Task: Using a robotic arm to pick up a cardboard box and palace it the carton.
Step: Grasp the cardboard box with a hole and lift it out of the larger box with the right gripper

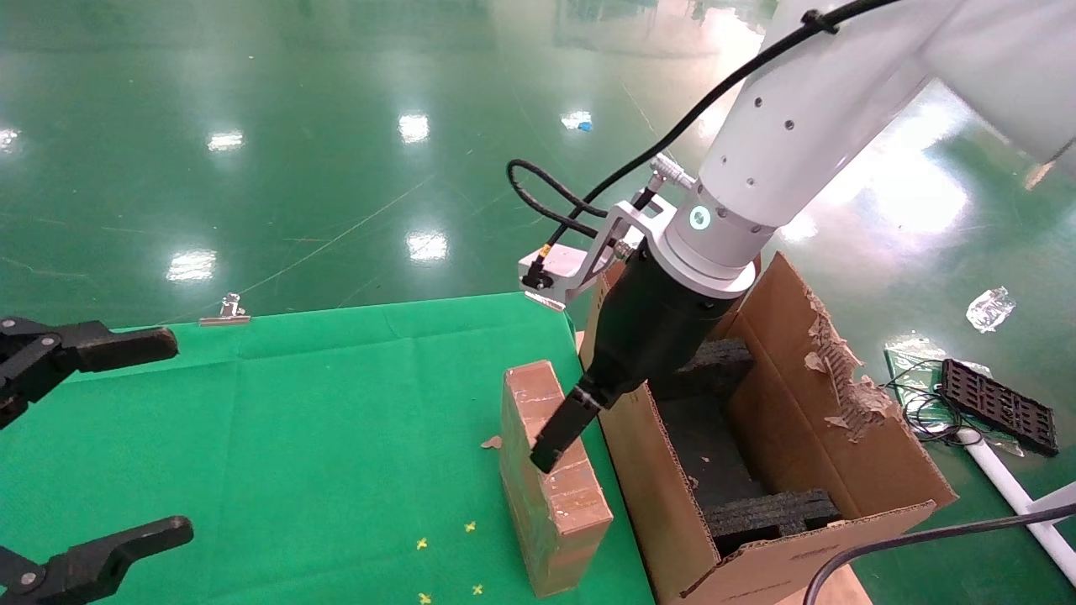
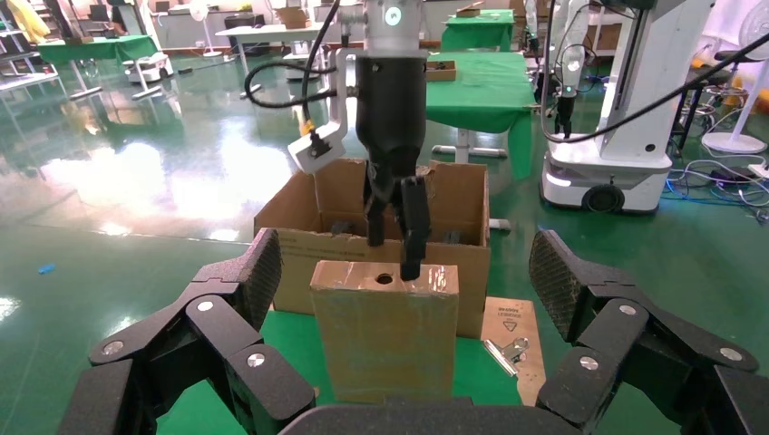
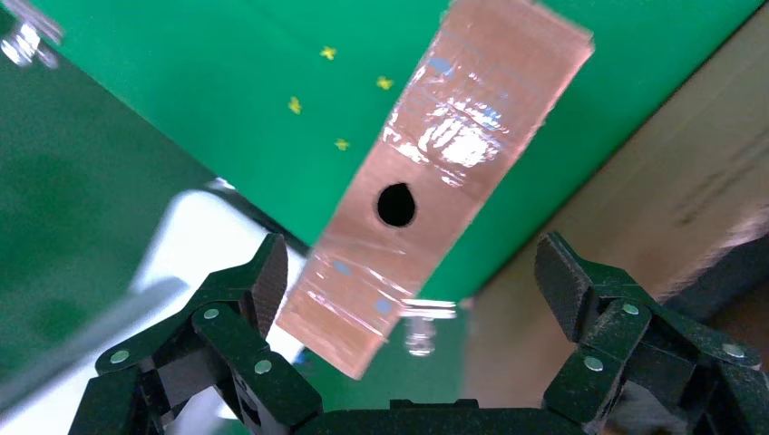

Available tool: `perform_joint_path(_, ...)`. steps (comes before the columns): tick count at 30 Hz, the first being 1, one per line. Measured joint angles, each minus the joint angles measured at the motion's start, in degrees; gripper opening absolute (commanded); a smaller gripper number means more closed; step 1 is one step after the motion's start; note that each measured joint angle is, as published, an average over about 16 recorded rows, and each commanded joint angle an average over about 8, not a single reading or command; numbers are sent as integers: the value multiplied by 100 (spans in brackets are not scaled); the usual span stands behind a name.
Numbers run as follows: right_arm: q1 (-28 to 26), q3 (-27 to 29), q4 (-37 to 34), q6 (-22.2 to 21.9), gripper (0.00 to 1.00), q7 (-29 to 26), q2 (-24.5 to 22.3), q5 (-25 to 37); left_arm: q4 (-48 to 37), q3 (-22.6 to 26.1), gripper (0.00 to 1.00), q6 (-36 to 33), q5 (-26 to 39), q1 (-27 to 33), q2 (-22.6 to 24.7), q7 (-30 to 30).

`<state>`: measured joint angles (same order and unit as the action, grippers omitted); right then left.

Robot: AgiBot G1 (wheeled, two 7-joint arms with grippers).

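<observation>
The slim brown cardboard box (image 1: 555,496) stands on edge on the green table, right beside the carton (image 1: 841,470). Its taped top face with a round hole shows in the right wrist view (image 3: 453,172) and the left wrist view (image 2: 385,335). The white robotic arm (image 1: 807,118) reaches down over it. My right gripper (image 1: 548,454) is open just above the box's top, its jaws (image 3: 414,272) on either side, and the box is nearer one finger. My left gripper (image 1: 151,437) is open and empty at the table's left edge, facing the box.
The carton's flaps are torn and black foam inserts (image 1: 765,512) lie inside. A metal binder clip (image 1: 225,309) grips the table's far edge, and another (image 2: 508,349) lies near the carton. A black tray (image 1: 999,406) and cables lie on the floor at the right.
</observation>
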<state>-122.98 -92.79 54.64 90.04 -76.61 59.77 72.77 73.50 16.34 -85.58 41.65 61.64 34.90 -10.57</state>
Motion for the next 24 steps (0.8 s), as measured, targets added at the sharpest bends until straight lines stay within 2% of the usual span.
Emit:
perform_joint_path(7, 220, -209, -641, -86, 98, -178, 295, -122, 0, 3, 100, 1, -2, 1, -1, 1)
perform_joint_path(9, 279, -253, -765, -110, 82, -161, 378, -116, 0, 3, 100, 2, -2, 1, -1, 2)
perform_joint_path(12, 354, -306, -902, -140, 45, -122, 491, -98, 0, 5, 98, 2, -3, 1, -2, 2)
perform_joint_path(14, 392, -336, -963, -155, 20, -103, 554, -78, 0, 5, 84, 2, -4, 1, -2, 3)
perform_joint_path(15, 407, -349, -987, -162, 9, -96, 582, -69, 0, 6, 71, 3, -4, 1, -2, 3)
perform_joint_path(16, 420, -361, -1004, -167, 3, -88, 606, -59, 0, 6, 59, 3, -4, 1, -3, 3)
perform_joint_path(19, 445, -396, -1028, -175, 0, -76, 661, -31, 0, 7, 21, 3, -5, 2, -3, 4)
perform_joint_path(21, 453, -419, -1028, -177, 0, -83, 684, -10, 0, 8, 3, 4, -6, 2, -3, 4)
perform_joint_path(22, 454, -431, -1024, -177, 0, -91, 693, 1, 0, 8, 0, 4, -6, 2, -4, 4)
perform_joint_path(24, 457, -453, -1009, -178, 0, -111, 701, 16, 0, 9, 0, 4, -6, 2, -4, 5)
